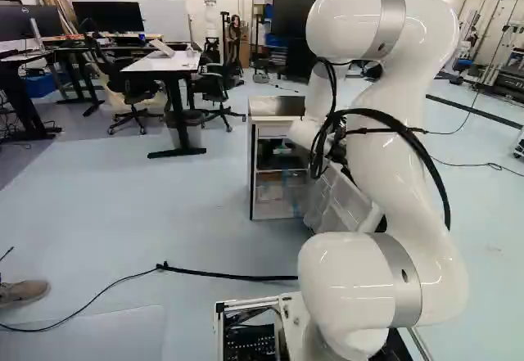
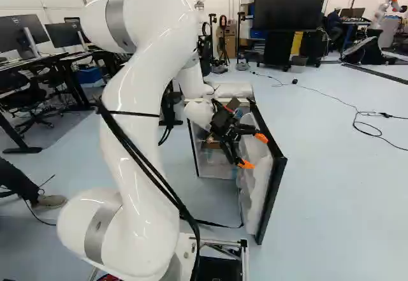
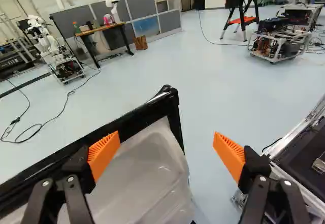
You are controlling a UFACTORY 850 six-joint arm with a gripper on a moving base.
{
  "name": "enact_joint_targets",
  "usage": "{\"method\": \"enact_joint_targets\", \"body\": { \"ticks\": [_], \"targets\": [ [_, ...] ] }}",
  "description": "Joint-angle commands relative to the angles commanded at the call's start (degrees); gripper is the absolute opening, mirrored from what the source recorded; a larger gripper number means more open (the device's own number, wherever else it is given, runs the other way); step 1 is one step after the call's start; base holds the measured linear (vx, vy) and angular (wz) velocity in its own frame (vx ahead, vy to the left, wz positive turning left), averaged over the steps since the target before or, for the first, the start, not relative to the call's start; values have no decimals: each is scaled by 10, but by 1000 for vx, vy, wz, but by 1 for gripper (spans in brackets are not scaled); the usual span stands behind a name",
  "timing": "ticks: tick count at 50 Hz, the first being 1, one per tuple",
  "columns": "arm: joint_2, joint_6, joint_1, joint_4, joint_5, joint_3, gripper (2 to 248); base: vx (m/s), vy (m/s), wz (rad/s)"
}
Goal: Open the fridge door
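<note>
My end effector [image 3: 167,135] is wide open, with nothing gripped, at the inner side of the fridge door [image 2: 273,179]. This door already stands far out from the fridge body [image 1: 275,106]; I judge the opening step almost finished, so next I should retreat gently.

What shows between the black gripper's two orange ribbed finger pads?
In the wrist view, the fridge door's whitish plastic liner and, past its edge, pale blue floor.
</note>
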Motion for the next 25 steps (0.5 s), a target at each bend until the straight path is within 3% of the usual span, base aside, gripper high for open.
{"method": "enact_joint_targets", "body": {
  "ticks": [25],
  "targets": [
    [-40,0,-64,0,0,-89,247,0,0,0]
  ]
}}
